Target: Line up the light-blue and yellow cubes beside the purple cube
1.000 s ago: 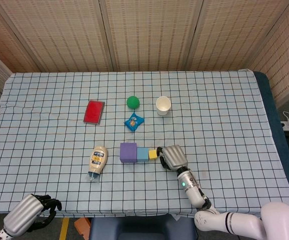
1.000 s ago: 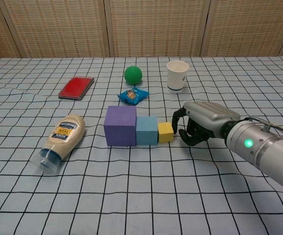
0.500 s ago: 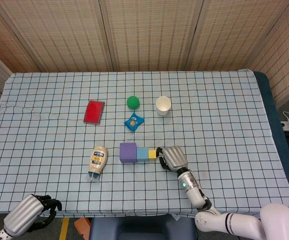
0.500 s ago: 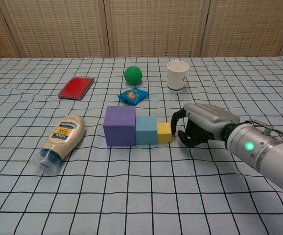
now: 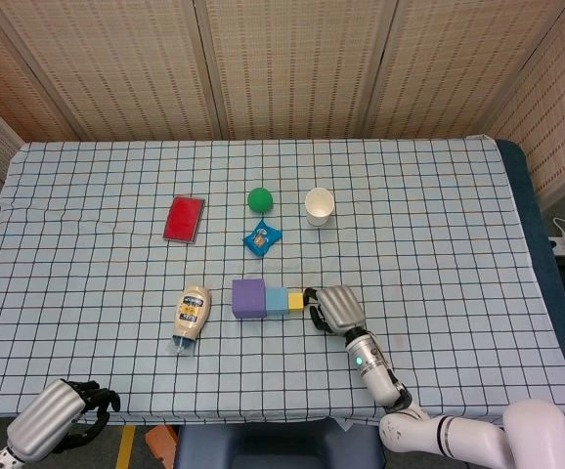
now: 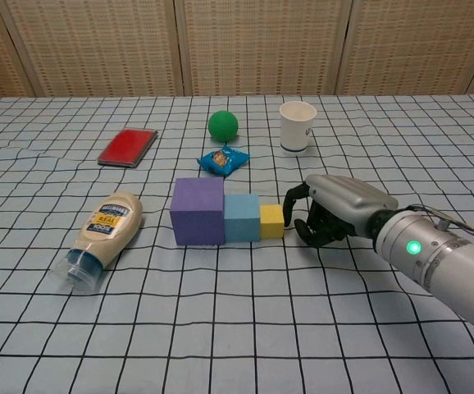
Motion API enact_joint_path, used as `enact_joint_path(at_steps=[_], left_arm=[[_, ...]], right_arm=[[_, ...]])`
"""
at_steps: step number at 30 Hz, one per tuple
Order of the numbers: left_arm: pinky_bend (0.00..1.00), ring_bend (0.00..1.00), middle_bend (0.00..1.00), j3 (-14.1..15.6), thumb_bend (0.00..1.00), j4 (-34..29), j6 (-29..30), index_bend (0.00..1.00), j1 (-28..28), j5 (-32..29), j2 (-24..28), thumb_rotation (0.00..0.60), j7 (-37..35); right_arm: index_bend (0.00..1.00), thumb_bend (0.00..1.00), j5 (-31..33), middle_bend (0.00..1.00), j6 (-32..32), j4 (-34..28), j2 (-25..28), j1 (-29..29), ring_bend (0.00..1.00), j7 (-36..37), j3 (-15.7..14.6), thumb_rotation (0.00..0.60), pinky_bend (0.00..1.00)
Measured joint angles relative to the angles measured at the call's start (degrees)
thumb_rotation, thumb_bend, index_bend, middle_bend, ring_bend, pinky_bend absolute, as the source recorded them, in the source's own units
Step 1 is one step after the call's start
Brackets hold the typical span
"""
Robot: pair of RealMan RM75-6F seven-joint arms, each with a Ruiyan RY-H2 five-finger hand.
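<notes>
The purple cube (image 6: 197,211) (image 5: 248,298), the light-blue cube (image 6: 241,217) (image 5: 277,301) and the small yellow cube (image 6: 271,221) (image 5: 296,300) stand touching in a row, left to right, near the table's middle. My right hand (image 6: 335,209) (image 5: 332,307) sits just right of the yellow cube, fingers curled in, fingertips against the cube's right side, gripping nothing. My left hand (image 5: 63,412) is held above table height, just past the table's front left edge, with its fingers curled, holding nothing.
A mayonnaise bottle (image 6: 103,235) lies left of the cubes. Behind them are a blue snack packet (image 6: 223,160), a green ball (image 6: 222,125), a white paper cup (image 6: 297,125) and a red book (image 6: 127,145). A checked cloth (image 6: 237,328) covers the table.
My right hand has slid a little to the left, and the row of three cubes has shifted left with it. The left hand has not moved.
</notes>
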Motion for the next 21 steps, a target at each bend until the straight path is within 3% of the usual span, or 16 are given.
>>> enact_joint_path(at_steps=[10,13,16,21], left_arm=[[0.79,0.56,0.61,0.0,0.52,0.1,0.1,0.49,0.0,0.1,0.0,0.600,-0.1],[0.79,0.56,0.61,-0.1,0.52,0.1,0.1,0.49,0.0,-0.1,0.0,0.600,-0.1],[0.79,0.56,0.61,-0.1,0.52,0.2,0.0,0.49,0.0,-0.2,0.0,0.600,0.0],[0.79,0.56,0.61,-0.3,0.52,0.3,-0.1,0.49,0.0,-0.8,-0.2,0.600,0.1]], right_arm=[[0.44,0.55,-1.8,0.97,0.1,0.2,0.2,-0.4,0.87,1.2,-0.4,0.600,0.91],[0.47,0.49,-2.2,0.97,0.3,-0.9,1.7,-0.7,0.85,-0.4,-1.0,0.600,0.91],[0.48,0.38,-2.3,0.95,1.4,-3.0,3.8,-1.3,0.77,-4.0,-2.0,0.600,0.86],[0.48,0.26,-4.4,0.70,7.4,-10.6,9.4,-3.9,0.51,-11.8,-4.9,0.600,0.80]])
